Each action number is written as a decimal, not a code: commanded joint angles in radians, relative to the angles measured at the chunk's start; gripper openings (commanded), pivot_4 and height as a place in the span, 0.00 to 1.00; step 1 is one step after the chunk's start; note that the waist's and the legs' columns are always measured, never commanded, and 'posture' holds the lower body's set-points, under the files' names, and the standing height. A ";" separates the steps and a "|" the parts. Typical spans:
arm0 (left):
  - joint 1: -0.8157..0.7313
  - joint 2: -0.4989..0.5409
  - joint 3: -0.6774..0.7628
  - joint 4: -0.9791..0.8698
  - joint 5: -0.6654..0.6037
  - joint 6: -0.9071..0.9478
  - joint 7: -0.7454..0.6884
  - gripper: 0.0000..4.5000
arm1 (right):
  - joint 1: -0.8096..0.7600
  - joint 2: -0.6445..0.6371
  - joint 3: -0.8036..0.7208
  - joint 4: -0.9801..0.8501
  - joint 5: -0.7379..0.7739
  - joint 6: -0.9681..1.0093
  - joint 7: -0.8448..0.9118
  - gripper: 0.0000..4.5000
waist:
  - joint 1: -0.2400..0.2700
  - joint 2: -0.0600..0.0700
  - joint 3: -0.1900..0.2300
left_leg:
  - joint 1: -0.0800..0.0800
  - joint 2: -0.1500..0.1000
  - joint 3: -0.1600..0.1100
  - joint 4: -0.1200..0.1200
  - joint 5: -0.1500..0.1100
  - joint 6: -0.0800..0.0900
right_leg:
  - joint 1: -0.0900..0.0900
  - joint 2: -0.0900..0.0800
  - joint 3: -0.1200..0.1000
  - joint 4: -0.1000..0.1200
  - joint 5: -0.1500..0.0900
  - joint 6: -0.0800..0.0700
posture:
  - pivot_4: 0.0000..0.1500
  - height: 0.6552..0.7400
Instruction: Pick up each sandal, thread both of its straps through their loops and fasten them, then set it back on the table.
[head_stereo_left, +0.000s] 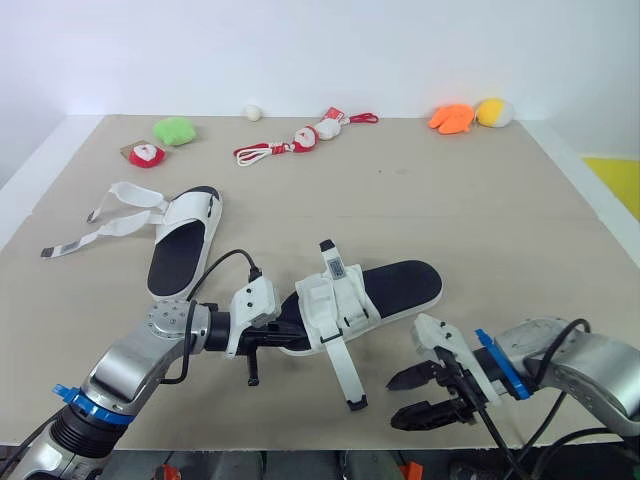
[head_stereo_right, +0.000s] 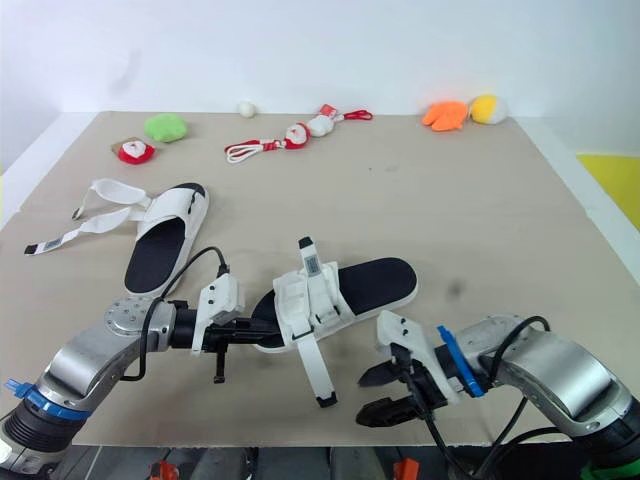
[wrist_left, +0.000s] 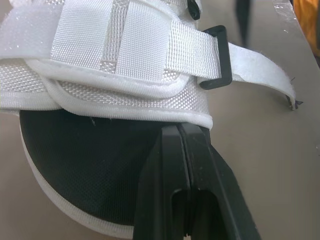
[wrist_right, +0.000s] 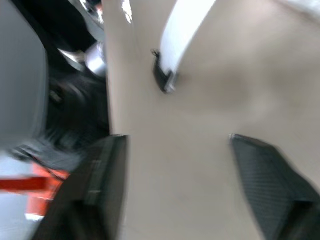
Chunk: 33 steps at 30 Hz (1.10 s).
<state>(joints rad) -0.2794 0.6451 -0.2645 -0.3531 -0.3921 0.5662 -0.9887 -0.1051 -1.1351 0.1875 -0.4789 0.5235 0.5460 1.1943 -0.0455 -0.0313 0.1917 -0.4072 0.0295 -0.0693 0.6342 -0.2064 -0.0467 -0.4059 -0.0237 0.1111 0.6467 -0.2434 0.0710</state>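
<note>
we find the near sandal (head_stereo_left: 400, 285) lying flat on the table (head_stereo_left: 480, 200), its white upper (wrist_left: 115, 55) raised over a black footbed. one loose strap (head_stereo_left: 342, 370) trails off its near side. the far sandal (head_stereo_left: 180, 250) lies beyond it, toward the robot's left, straps unfastened.

left gripper (wrist_left: 183, 135): fingers pressed together, tips at the hem of the near sandal's upper. we cannot tell whether fabric is pinched between them. right gripper (head_stereo_left: 394, 402): fingers spread, holding nothing, just beside the loose strap's free end.

handling, as we judge it: the sandal looks light. the sole looks stiff enough to lift by its edge, and the webbing is limp and will fold under a push. we advise holding the sole edge or upper hem with one gripper, while the other pinches the strap close to its tip to steer it toward a black loop (wrist_left: 216, 57).
</note>
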 joint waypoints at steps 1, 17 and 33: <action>0.014 0.008 -0.015 0.011 0.016 0.012 -0.001 0.00 | 0.021 0.088 -0.164 0.176 -0.151 -0.631 0.086 0.99 | 0.000 0.000 0.000 | 0.000 0.000 0.000 0.000 0.000 0.000 | 0.000 0.000 0.000 0.000 0.000 0.001 | 1.00 1.00; 0.019 0.007 -0.009 0.018 0.020 0.004 0.000 0.00 | -0.344 0.398 -0.038 0.717 -0.734 -2.160 -0.122 0.99 | -0.002 0.001 0.000 | 0.006 -0.001 0.001 0.000 0.001 0.000 | 0.006 0.000 0.003 0.002 0.008 -0.009 | 1.00 1.00; 0.023 0.012 -0.008 0.005 0.017 0.013 0.004 0.00 | -0.321 0.455 -0.044 0.625 -1.163 -2.160 -0.501 0.99 | -0.003 0.000 0.000 | 0.010 0.000 0.001 0.000 0.004 -0.001 | 0.007 0.001 0.003 0.004 0.005 -0.011 | 1.00 1.00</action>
<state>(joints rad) -0.2738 0.6463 -0.2586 -0.3439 -0.3901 0.5667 -0.9875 -0.4337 -0.6895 0.1461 0.1688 -0.5973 -1.6126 0.7199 -0.0482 -0.0310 0.1912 -0.3969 0.0293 -0.0680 0.6340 -0.2028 -0.0473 -0.3985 -0.0231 0.1136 0.6504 -0.2385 0.0598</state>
